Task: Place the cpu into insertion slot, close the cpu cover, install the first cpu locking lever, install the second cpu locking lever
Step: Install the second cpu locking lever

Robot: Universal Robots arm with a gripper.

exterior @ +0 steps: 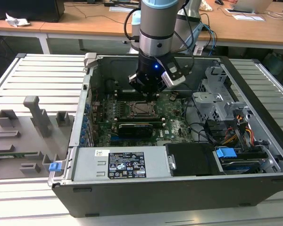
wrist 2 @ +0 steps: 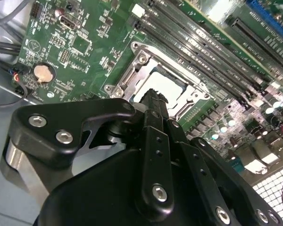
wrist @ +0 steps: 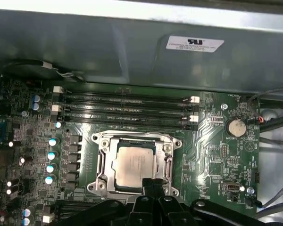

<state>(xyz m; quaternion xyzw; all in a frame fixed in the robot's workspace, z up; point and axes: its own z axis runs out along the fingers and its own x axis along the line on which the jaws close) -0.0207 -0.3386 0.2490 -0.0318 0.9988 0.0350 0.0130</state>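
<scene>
The cpu (wrist: pixel 134 164), a dull silver square, lies flat in the insertion slot (exterior: pixel 132 109) on the green board. The cpu cover (wrist: pixel 132 140), a silver frame plate, lies down around it, so the chip shows through its window. In the second wrist view the cpu (wrist 2: pixel 172 85) and cover (wrist 2: pixel 132 77) sit just beyond my fingertips. My gripper (wrist: pixel 153 182) hovers at one edge of the socket, fingers shut together with nothing between them. Its tip (wrist 2: pixel 156 94) points down at the socket's rim. In the exterior view the gripper (exterior: pixel 148 95) hangs just behind the socket.
Long black memory slots (wrist: pixel 127 106) run beside the socket, towards the case wall (wrist: pixel 132 47). A coin battery (wrist: pixel 236 126) sits to one side. The power supply (exterior: pixel 125 164), drive cage (exterior: pixel 217 101) and cables (exterior: pixel 236 132) crowd the case. Grey fixtures (exterior: pixel 28 127) stand on the table.
</scene>
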